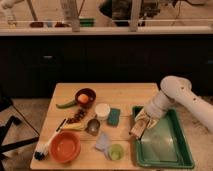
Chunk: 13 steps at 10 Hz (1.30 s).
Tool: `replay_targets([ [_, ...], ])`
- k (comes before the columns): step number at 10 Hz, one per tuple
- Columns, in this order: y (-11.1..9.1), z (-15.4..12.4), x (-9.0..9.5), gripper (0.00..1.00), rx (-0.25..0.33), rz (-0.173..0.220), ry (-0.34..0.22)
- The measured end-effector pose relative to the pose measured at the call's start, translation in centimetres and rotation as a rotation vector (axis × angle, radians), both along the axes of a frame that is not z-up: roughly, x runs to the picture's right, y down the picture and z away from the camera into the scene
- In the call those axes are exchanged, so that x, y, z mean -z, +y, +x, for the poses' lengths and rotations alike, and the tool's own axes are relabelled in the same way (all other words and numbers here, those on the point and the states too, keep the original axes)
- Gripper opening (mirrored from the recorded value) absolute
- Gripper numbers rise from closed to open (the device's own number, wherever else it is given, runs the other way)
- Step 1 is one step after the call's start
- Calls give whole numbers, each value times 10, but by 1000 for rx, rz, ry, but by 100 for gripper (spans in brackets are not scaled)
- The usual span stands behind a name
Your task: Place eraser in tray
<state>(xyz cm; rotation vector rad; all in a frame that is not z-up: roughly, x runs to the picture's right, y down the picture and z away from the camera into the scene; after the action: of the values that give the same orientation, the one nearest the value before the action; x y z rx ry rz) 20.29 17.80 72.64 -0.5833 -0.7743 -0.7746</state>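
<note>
My gripper [141, 123] hangs from the white arm at the right side of the table, over the left rim of the green tray [172, 156]. It is shut on the eraser [137, 129], a small tan block with a darker underside, held just above the tray's left edge. The tray lies at the right end of the table and its floor looks bare. The green square pad [114, 116] lies on the table just left of the gripper.
On the table to the left stand a white cup [102, 110], a dark bowl with an orange fruit [84, 97], an orange bowl [65, 147], a small green cup [116, 151], a crumpled cloth [102, 142], a metal scoop [93, 125], a brush [44, 148].
</note>
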Motion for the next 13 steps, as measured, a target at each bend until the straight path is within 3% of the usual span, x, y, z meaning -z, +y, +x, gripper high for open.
replay_targets([
  [4, 9, 22, 4, 4, 49, -59, -19],
  [8, 21, 46, 4, 4, 63, -69, -23],
  [11, 34, 62, -1, 29, 65, -81, -12],
  [13, 40, 67, -3, 51, 76, -98, -25],
])
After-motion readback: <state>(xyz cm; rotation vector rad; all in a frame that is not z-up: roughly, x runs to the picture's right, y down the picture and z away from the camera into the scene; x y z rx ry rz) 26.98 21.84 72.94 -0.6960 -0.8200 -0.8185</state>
